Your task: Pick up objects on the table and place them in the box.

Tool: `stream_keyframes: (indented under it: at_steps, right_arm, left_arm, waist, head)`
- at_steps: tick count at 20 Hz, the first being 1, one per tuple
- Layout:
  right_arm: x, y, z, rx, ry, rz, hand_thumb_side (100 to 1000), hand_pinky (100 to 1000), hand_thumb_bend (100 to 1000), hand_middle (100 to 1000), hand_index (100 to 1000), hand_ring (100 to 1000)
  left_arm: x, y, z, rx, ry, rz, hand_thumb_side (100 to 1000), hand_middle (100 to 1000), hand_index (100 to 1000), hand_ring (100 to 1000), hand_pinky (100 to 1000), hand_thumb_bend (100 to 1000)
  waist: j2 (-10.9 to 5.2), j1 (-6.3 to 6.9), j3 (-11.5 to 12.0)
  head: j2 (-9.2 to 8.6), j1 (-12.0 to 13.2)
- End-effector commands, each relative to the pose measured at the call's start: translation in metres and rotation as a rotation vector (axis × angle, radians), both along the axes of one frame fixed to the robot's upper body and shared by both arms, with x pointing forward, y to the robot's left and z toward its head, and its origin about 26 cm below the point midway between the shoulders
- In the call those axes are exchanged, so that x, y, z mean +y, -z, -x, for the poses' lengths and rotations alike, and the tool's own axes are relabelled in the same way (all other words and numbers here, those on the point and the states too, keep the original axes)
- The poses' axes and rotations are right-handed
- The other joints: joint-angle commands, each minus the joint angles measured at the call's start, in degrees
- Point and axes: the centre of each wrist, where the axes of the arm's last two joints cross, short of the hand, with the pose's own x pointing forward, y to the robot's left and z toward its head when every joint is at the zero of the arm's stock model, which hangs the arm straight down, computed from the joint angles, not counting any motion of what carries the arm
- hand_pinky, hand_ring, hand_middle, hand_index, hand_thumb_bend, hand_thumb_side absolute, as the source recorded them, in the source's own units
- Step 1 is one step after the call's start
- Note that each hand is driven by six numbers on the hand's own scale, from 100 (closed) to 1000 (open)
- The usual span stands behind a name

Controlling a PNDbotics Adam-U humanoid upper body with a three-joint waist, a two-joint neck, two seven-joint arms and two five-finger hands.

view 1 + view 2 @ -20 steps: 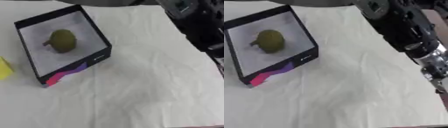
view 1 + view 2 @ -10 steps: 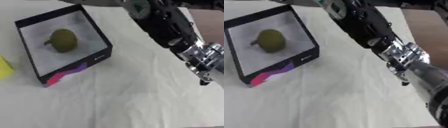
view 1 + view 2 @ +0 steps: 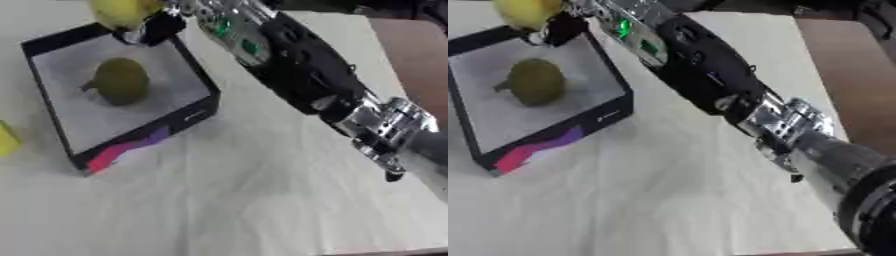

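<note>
Reaching across from the right, the right arm [image 3: 297, 75] stretches to the far rim of the box [image 3: 131, 145], and the right hand [image 3: 162, 22] sits at the top edge of both views with a yellow fruit [image 3: 122, 11] against its fingers. Fingers look curled round the fruit, pinching it from the near side, but the top of the fruit is cut off by the frame, so the exact wrap is unclear. The fruit hangs over the box's far corner, not yet inside.

Already lying in the box: a green pear-like fruit [image 3: 118, 81] with a short stem, on the white floor, left of centre. At the left edge of the left eye view, outside the box on the bench [image 3: 262, 200], a yellow object [image 3: 5, 140] shows only as a sliver; can't tell what it is. Left hand shows in no view.

Handling guess: the yellow fruit is round, smooth-skinned, probably light and rigid if plastic, a bit slippery either way. Best held across its widest part with fingers and thumb opposite; a tip pinch could let it roll out. Box walls are low and thin, likely card, so it may slide if bumped. Room remains beside the green fruit for the drop.
</note>
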Motion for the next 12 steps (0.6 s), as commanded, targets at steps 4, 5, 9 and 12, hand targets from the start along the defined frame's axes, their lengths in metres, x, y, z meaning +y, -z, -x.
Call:
stream_keyframes:
  at_steps: [4,5,9,12]
  right_arm:
    - [-0.005,-0.008,0.001,0.056,-0.014,0.107,611,942,453,797,899,1000]
    - [-0.006,-0.01,0.001,0.061,-0.016,0.113,602,952,455,809,918,1000]
    - [-0.014,-0.032,0.013,0.0,-0.015,0.017,451,950,343,785,921,1000]
    - [-0.029,-0.072,0.039,-0.144,-0.022,-0.135,314,945,301,761,918,1000]
  left_arm:
    - [0.001,-0.011,0.005,-0.021,-0.012,-0.041,654,746,799,728,830,100]
    - [0.001,-0.01,0.005,-0.02,-0.013,-0.041,654,746,799,728,830,100]
    - [0.003,-0.008,0.005,-0.012,-0.027,-0.042,658,745,798,727,829,100]
    - [0.006,-0.007,0.007,-0.02,-0.044,-0.037,642,745,799,727,829,104]
  waist:
    - [-0.12,-0.16,-0.27]
    - [-0.1,-0.15,-0.35]
    - [-0.14,-0.15,-1.13]
    - [-0.38,-0.15,-2.09]
  head:
    - [-0.32,-0.07]
    - [-0.27,-0.07]
    - [-0.08,0.41]
    - [0.13,1.6]
